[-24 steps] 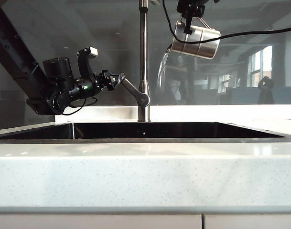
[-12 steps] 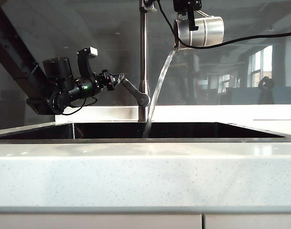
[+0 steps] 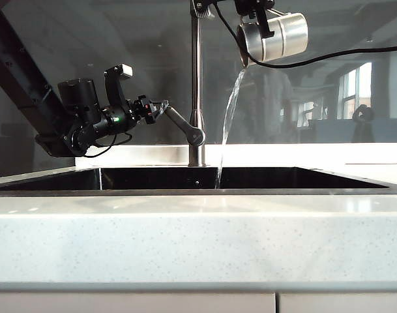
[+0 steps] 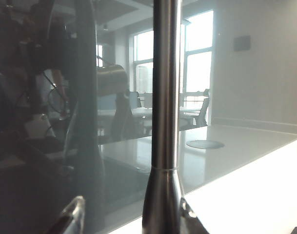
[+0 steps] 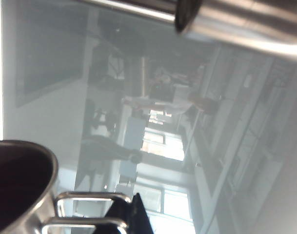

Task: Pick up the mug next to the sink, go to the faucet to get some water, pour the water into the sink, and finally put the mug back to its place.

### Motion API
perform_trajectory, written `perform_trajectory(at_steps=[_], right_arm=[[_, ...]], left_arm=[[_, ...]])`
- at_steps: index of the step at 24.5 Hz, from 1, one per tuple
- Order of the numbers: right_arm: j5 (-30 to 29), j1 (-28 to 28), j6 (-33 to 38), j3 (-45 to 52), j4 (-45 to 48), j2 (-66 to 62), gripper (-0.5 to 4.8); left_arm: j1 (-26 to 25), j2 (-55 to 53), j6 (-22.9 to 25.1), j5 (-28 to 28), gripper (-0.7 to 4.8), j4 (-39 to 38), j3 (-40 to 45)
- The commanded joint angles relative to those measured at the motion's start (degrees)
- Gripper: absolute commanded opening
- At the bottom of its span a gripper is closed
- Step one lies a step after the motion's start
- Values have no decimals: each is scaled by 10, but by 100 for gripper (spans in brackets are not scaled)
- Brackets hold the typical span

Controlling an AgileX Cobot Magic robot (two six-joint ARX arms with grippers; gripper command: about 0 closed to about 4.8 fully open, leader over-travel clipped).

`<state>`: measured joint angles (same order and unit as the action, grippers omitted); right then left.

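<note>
The steel mug (image 3: 279, 36) hangs high at the upper right, tipped onto its side with its mouth toward the faucet (image 3: 196, 78). My right gripper (image 3: 258, 16) is shut on the mug's wire handle (image 5: 85, 209); one black finger (image 5: 133, 217) shows against it beside the mug (image 5: 16, 190). The water (image 3: 229, 111) runs in a thin arc from the mug's lip down into the dark sink (image 3: 185, 191). My left gripper (image 3: 158, 109) stands open at the upper end of the faucet's side lever (image 3: 182, 127). Its fingertips (image 4: 72, 214) stand wide apart before the faucet pipe (image 4: 167, 97).
The pale speckled counter (image 3: 198, 235) fronts the sink. A dark glass wall (image 3: 328, 98) rises right behind the faucet and mirrors the room. A black cable (image 3: 341, 52) trails from the right arm. The faucet's top pipe (image 5: 246, 22) passes close by the mug.
The mug has rolled further onto its side and risen slightly. The water went from a first spill to a thick stream, now thinner and landing further right. The left arm has kept still.
</note>
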<state>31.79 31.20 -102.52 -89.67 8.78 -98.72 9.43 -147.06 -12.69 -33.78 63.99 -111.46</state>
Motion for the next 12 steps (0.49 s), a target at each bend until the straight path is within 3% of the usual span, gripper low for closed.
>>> perform_trajectory(at_steps=[1, 12], right_arm=[[2, 3, -3, -6, 22, 8, -1], [3, 3, -28, -6, 22, 9, -1]], left_arm=[[-1, 2, 2, 3, 241, -14, 0], [-1, 2, 2, 2, 241, -14, 1]])
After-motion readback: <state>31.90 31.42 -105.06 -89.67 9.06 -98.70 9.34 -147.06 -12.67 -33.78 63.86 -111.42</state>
